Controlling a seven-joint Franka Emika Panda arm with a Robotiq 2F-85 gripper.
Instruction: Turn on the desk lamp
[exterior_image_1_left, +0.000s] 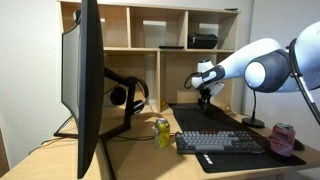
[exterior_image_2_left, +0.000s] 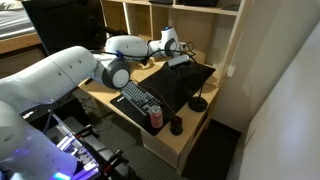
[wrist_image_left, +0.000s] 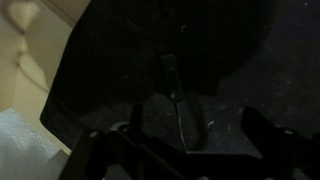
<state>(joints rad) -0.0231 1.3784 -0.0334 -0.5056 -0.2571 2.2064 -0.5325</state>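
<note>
The desk lamp stands at the desk's end, a round black base with a thin stem rising behind my arm. It also shows in an exterior view. My gripper hangs over the back of the black desk mat, well apart from the lamp base, and shows in both exterior views. In the wrist view the gripper is open, fingers wide apart over the dark mat. Between them lies a slim dark piece with a thin line; I cannot tell what it is.
A large monitor, black headphones on a stand, a green can, a keyboard and a pink can share the desk. Wooden shelves stand behind it. A red can stands by the keyboard.
</note>
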